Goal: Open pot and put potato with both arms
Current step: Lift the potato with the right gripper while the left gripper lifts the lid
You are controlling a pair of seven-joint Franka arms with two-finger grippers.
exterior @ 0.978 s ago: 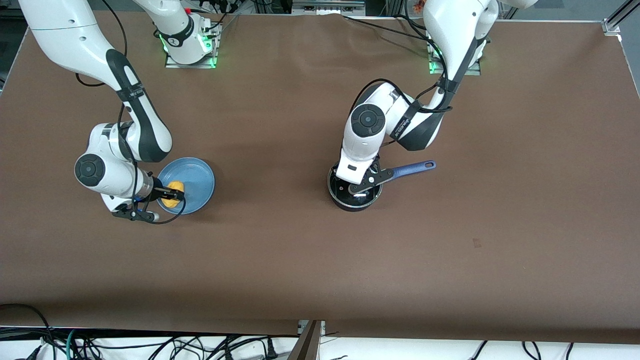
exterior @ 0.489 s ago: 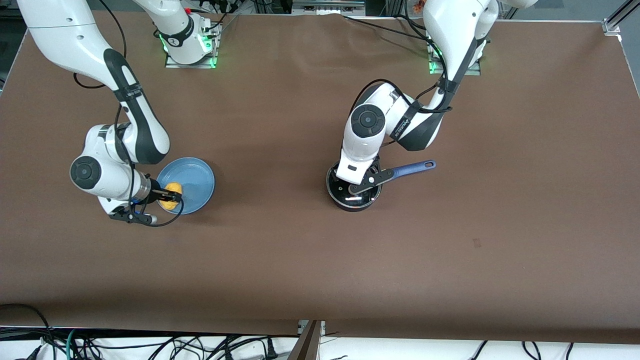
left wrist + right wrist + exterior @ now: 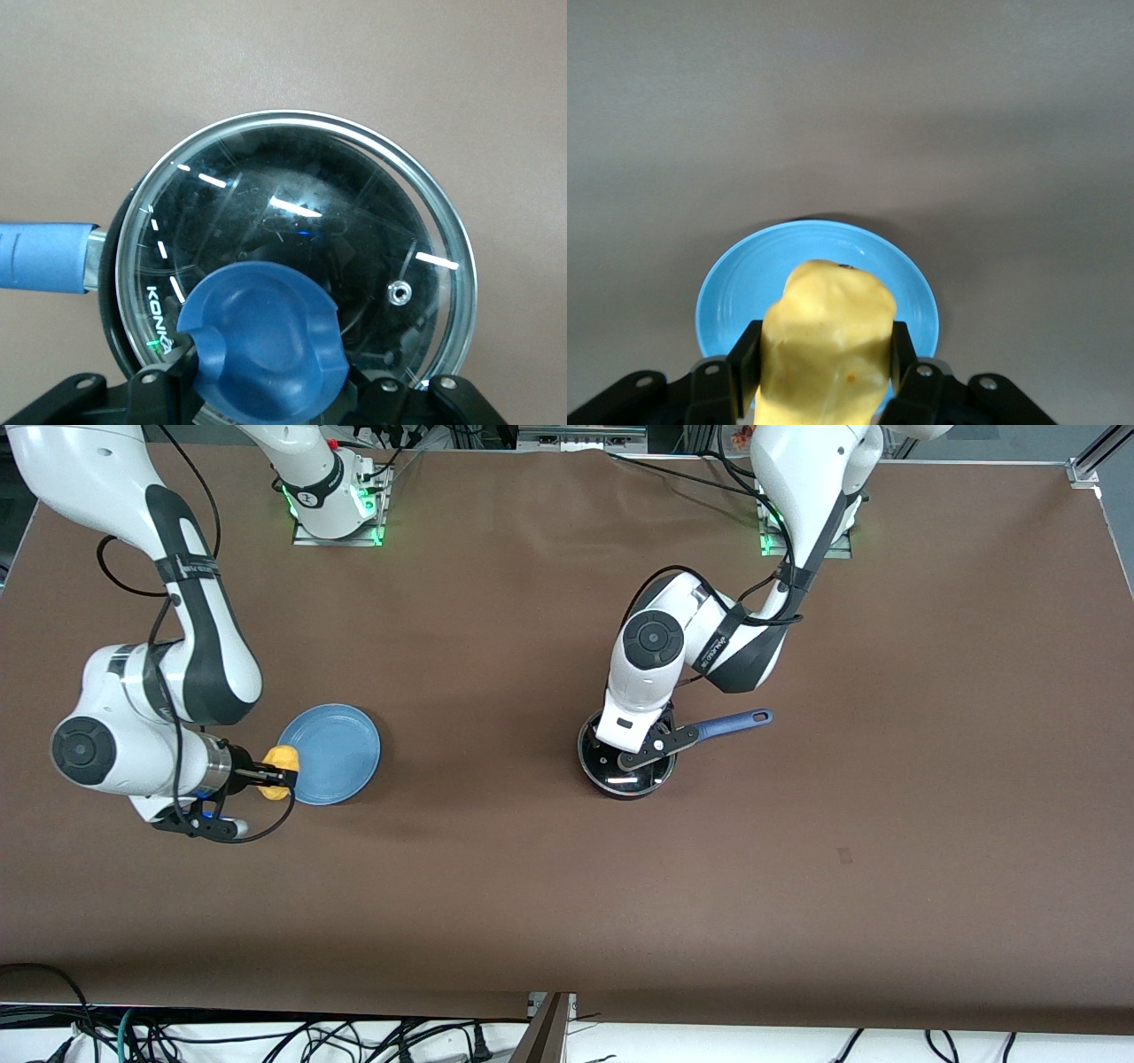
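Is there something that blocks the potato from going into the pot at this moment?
Yes. The glass lid sits on the pot, covering its mouth. The left gripper is at the lid's blue knob. The right gripper holds the potato above the blue plate's edge; only bare table lies between plate and pot.

I count one pot with one lid on it, one potato, and one plate well apart from the pot. I have two arms and two grippers.
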